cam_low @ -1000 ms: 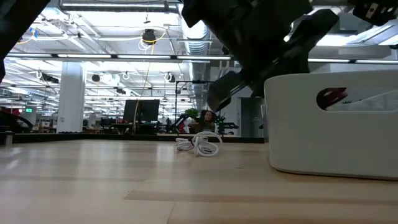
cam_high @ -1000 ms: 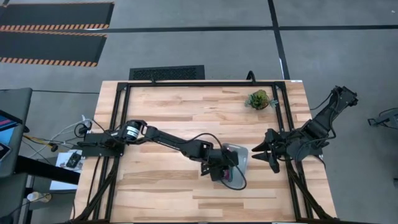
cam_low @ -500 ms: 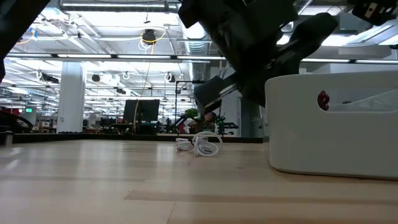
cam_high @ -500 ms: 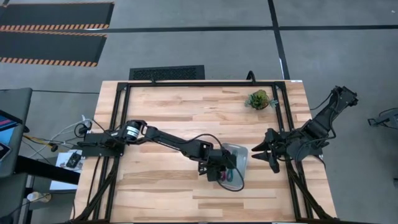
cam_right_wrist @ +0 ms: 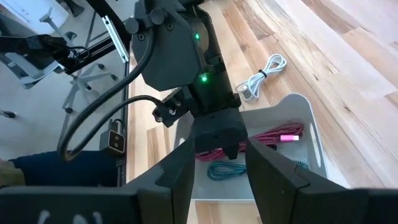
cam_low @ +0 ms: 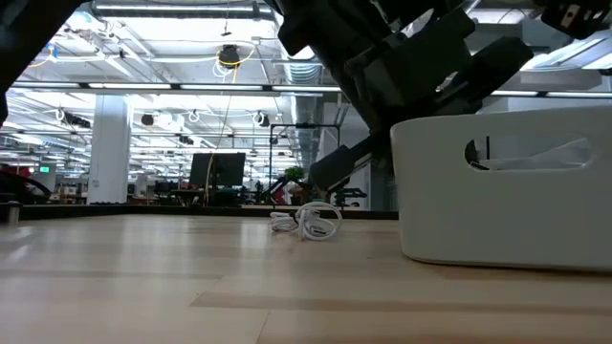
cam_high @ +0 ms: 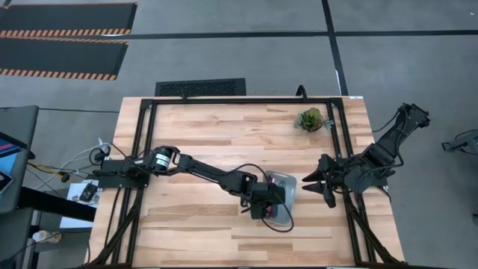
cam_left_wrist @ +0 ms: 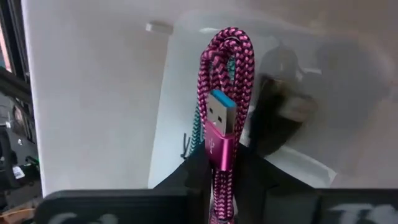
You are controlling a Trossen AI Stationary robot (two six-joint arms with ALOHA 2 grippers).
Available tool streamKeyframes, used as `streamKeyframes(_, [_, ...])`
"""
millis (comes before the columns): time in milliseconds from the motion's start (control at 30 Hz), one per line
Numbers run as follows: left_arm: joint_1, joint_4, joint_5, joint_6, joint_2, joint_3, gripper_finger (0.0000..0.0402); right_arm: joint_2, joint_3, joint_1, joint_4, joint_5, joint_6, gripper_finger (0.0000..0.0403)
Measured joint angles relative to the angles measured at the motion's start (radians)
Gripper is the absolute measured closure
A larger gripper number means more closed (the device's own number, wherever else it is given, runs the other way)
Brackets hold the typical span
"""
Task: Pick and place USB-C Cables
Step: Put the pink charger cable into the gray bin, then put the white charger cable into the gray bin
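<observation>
My left gripper [cam_high: 267, 208] reaches into the pale blue tray [cam_high: 288, 182] and is shut on the dark red cable [cam_left_wrist: 227, 74], a braided bundle with a metal plug. The teal cable [cam_right_wrist: 225, 169] lies on the tray's floor beside it. The white cable [cam_right_wrist: 261, 76] lies coiled on the wood beyond the tray and also shows as the white cable [cam_low: 308, 222] in the low view. The black cable is in the tray, beside the dark red cable. My right gripper [cam_high: 310, 183] waits open just right of the tray, touching nothing. My left gripper pinches the dark red cable between its two fingers across the folded bundle's lower part [cam_left_wrist: 217, 177]. The bundle sticks out past the fingertips over the tray's floor, its plug end [cam_right_wrist: 290, 137] pointing away from the gripper. Whether it rests on the floor I cannot tell.
The tray [cam_low: 497, 191] stands on the table's right half with a handle slot in its wall. A small green plant [cam_high: 309, 119] sits near the far right corner. Black frame rails run along the table's left and right sides. Bare wood spreads across the table's left and middle.
My left gripper has shifted slightly over the tray, still shut on the dark red cable. The red seen through the tray's handle slot in the low view has shrunk and gone from sight. The tray has slid a little toward the left in the low view.
</observation>
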Motion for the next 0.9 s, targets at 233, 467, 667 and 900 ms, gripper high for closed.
streamKeyframes(233, [-0.012, -0.001, 0.028, -0.010, 0.000, 0.004, 0.0330, 0.000, 0.000, 0.000, 0.001, 0.000, 0.000, 0.0236])
streamKeyframes(467, [-0.021, 0.029, 0.010, -0.026, 0.000, 0.005, 0.0266, 0.000, 0.000, 0.000, 0.001, 0.000, 0.001, 0.0235])
streamKeyframes(667, [-0.031, 0.042, -0.048, -0.137, -0.035, 0.005, 0.0225, 0.000, 0.000, 0.000, 0.001, 0.000, 0.001, 0.0235])
streamKeyframes(900, [-0.030, -0.005, -0.105, -0.372, -0.172, 0.005, 0.0226, 0.000, 0.000, 0.000, 0.000, 0.000, 0.001, 0.0237])
